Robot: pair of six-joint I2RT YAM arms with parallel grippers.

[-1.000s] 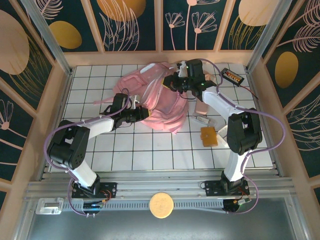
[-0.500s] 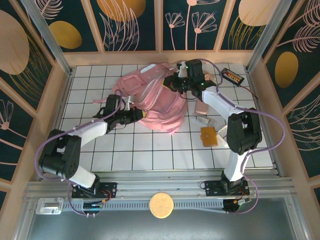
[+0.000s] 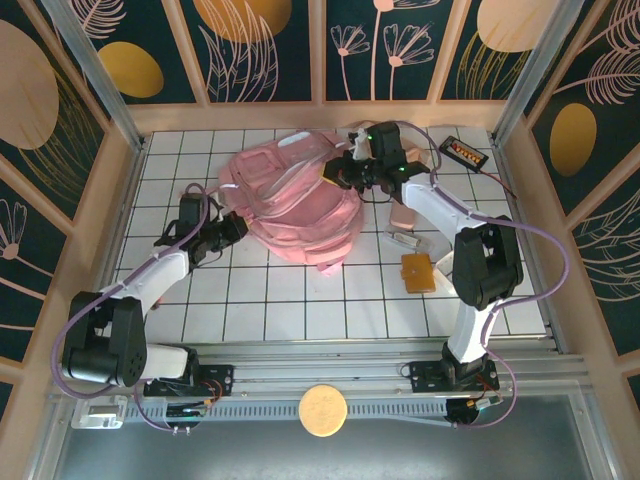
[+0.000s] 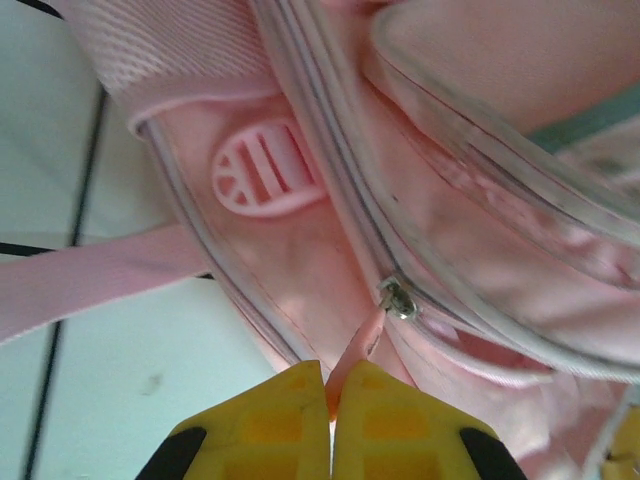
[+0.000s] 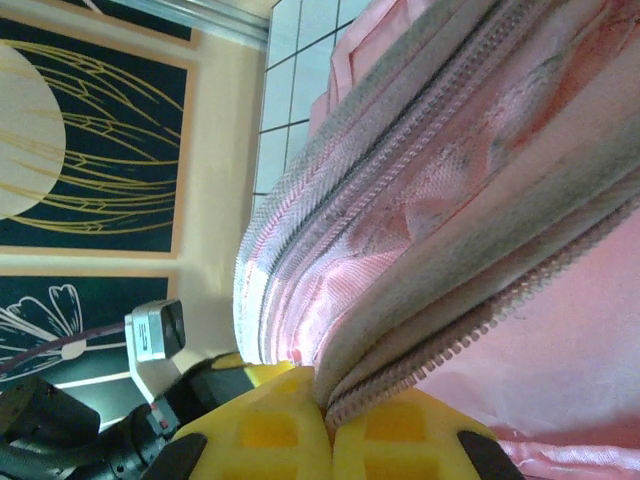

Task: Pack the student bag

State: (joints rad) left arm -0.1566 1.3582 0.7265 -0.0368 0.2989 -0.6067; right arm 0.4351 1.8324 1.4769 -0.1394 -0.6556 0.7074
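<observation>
On the far centre of the white tiled table (image 3: 300,310) lay the large pale-pink fabric backpack (image 3: 300,205). The left gripper (image 4: 328,385) was clamped shut on its pink zip-pull tab (image 4: 352,352). The right gripper (image 5: 328,398) was closed, pinching the zippered opening edge (image 5: 420,330). To the right lay a small pink pouch (image 3: 403,215) and a flat tan rectangular case (image 3: 417,272).

The left arm (image 3: 155,270) and right arm (image 3: 440,205) are white-linked, black-jointed, lilac-cabled; the left gripper (image 4: 328,372) and right gripper (image 5: 328,388) have yellow fingers (image 4: 265,425).

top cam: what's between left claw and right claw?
The student bag spans the whole stretch in the top view. The left claw is shut on its zip pull; the right claw is shut on its zippered edge.
</observation>
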